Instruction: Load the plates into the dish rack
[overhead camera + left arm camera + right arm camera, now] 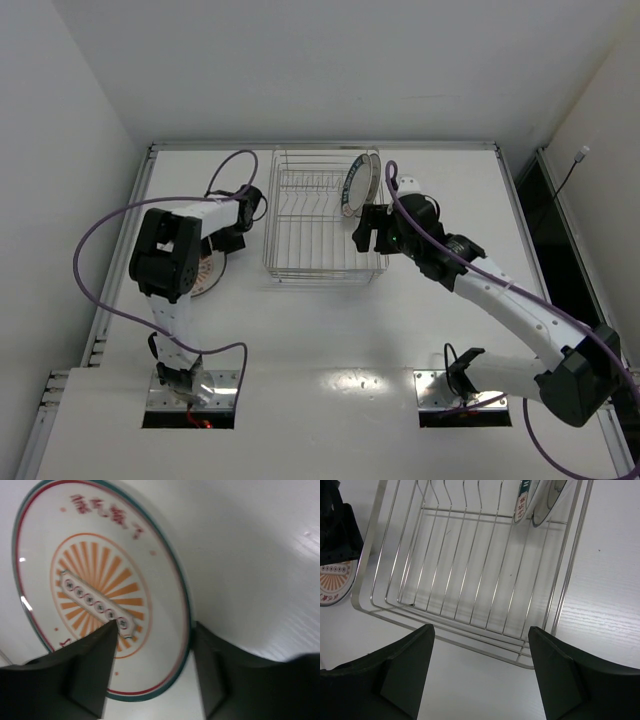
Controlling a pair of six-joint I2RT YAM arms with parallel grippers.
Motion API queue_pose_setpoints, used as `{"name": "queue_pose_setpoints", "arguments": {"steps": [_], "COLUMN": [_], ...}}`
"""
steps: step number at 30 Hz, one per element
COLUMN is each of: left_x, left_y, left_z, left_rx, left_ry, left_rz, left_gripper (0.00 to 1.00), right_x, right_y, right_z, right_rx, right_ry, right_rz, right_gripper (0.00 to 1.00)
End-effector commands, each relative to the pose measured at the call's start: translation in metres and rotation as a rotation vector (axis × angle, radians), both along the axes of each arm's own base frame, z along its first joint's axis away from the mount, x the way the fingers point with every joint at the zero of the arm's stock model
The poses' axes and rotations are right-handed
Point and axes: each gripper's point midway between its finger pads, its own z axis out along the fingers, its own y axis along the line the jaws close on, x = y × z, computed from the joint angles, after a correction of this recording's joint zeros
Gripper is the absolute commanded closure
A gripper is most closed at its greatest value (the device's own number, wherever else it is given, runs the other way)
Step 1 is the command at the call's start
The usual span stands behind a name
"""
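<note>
The orange-striped plate [100, 590] lies flat on the table left of the dish rack [325, 278], partly under the left arm [208, 275]. My left gripper [157, 627] is low over it with its jaws apart. One finger is above the plate's face and the other outside its rim, so the rim sits between them. Two plates stand upright at the rack's back right: one with a dark blue patterned rim [355, 190] and a grey one [373, 168]. My right gripper [480, 629] hangs open and empty over the rack's front right part.
The rack's divider tines run in rows across its floor, and the slots left of the two standing plates hold nothing. Purple cables loop off both arms. In the right wrist view the left gripper [337, 535] shows beside the rack's left rim, above the orange-striped plate [335, 582].
</note>
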Motion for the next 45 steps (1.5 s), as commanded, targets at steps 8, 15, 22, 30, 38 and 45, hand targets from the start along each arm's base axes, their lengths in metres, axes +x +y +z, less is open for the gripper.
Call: {"name": "queue_pose_setpoints", "arguments": {"steps": [8, 15, 22, 30, 38, 45], "left_x": [-0.003, 0.003, 0.027, 0.046, 0.050, 0.049], "left_y": [0.001, 0.005, -0.024, -0.118, -0.258, -0.330], "left_z": [-0.011, 0.018, 0.123, 0.288, 0.387, 0.388], "left_rx": [0.003, 0.024, -0.134, -0.343, -0.803, -0.996], "left_ry": [0.042, -0.028, -0.319, -0.694, -0.888, -0.918], "left_rz": [0.034, 0.054, 0.017, -0.279, -0.792, -1.089], "left_gripper": [0.95, 1.00, 1.00, 1.00, 1.00, 1.00], "right_x": [0.004, -0.010, -0.061, -0.109, -0.110, -0.111], "right_y": [-0.001, -0.011, -0.001, -0.008, -0.001, 0.001], "right_z": [0.033, 0.015, -0.021, -0.043, -0.061, -0.066], "right_rx": [0.033, 0.019, 0.135, 0.281, 0.274, 0.265], "right_ry": [-0.070, -0.035, 0.086, 0.122, 0.163, 0.184], "right_rz": [-0.013, -0.018, 0.093, 0.153, 0.178, 0.195], "right_gripper": [0.27, 0.27, 0.30, 0.34, 0.37, 0.37]}}
